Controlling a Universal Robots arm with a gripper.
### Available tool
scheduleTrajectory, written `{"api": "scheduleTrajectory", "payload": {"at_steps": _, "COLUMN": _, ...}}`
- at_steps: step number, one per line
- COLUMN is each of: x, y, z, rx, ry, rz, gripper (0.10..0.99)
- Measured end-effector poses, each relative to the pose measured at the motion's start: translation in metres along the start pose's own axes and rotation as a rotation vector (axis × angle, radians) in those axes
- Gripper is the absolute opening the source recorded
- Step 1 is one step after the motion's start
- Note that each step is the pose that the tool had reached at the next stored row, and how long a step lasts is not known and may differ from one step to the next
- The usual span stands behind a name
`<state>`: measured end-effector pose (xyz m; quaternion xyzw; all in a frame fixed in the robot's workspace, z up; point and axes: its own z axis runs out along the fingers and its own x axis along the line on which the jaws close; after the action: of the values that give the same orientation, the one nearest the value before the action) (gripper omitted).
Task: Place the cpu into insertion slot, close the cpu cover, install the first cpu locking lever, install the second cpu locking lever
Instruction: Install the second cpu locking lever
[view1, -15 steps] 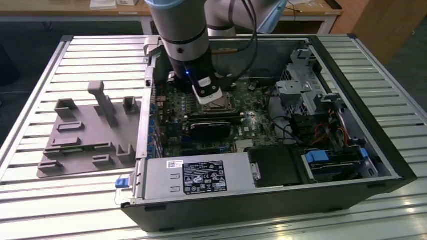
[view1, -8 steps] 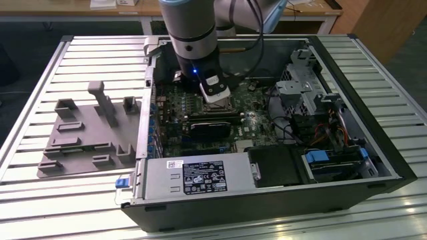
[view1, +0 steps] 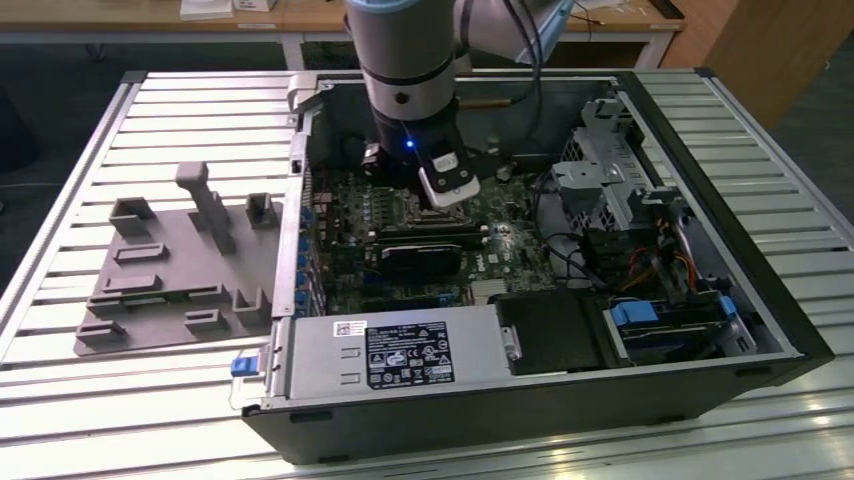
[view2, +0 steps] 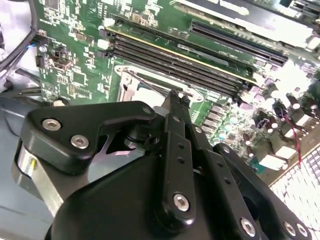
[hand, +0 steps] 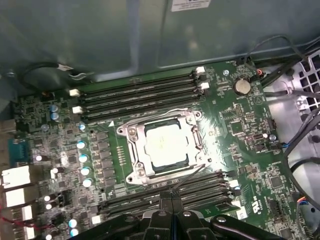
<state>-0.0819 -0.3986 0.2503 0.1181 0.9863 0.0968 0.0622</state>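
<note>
The cpu (hand: 166, 145) sits seated in the slot (hand: 131, 176), framed by the cover (hand: 192, 136) lying flat around it, apparently closed. The gripper (hand: 171, 196), fingers pressed together and holding nothing, hangs just beside the socket's edge near a thin lever (hand: 192, 175), seemingly to work it.

An open computer case (view1: 747, 330) lies on a slatted counter (view1: 80, 150). At the exterior view's left, just beside it, sits a grey holder tray (view1: 174, 290). Inside, long black memory slots (hand: 140, 95) cross the green board (hand: 250, 125); a labelled silver power box (view1: 387, 352) fills the near edge.
</note>
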Motion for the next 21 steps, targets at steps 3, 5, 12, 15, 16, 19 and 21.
{"api": "scheduleTrajectory", "payload": {"at_steps": 3, "x": 0.0004, "y": -0.0011, "z": 0.0052, "rx": 0.001, "ry": 0.0023, "rz": 0.001, "gripper": 0.102}}
{"api": "scheduleTrajectory", "payload": {"at_steps": 5, "x": 0.0012, "y": -0.0019, "z": 0.0087, "rx": 0.001, "ry": 0.0026, "rz": 0.0, "gripper": 0.102}}
{"api": "scheduleTrajectory", "payload": {"at_steps": 12, "x": 0.0097, "y": -0.0062, "z": 0.0201, "rx": 0.0, "ry": 0.003, "rz": -0.001, "gripper": 0.102}}
{"api": "scheduleTrajectory", "payload": {"at_steps": 15, "x": 0.0145, "y": -0.0082, "z": 0.0241, "rx": -0.002, "ry": 0.004, "rz": -0.003, "gripper": 0.102}}
{"api": "scheduleTrajectory", "payload": {"at_steps": 16, "x": 0.0156, "y": -0.0088, "z": 0.0257, "rx": -0.003, "ry": 0.0045, "rz": -0.004, "gripper": 0.102}}
{"api": "scheduleTrajectory", "payload": {"at_steps": 19, "x": 0.0173, "y": -0.0102, "z": 0.0294, "rx": -0.016, "ry": 0.0082, "rz": -0.006, "gripper": 0.102}}
{"api": "scheduleTrajectory", "payload": {"at_steps": 21, "x": 0.0183, "y": -0.0111, "z": 0.0316, "rx": -0.027, "ry": 0.0112, "rz": -0.008, "gripper": 0.102}}
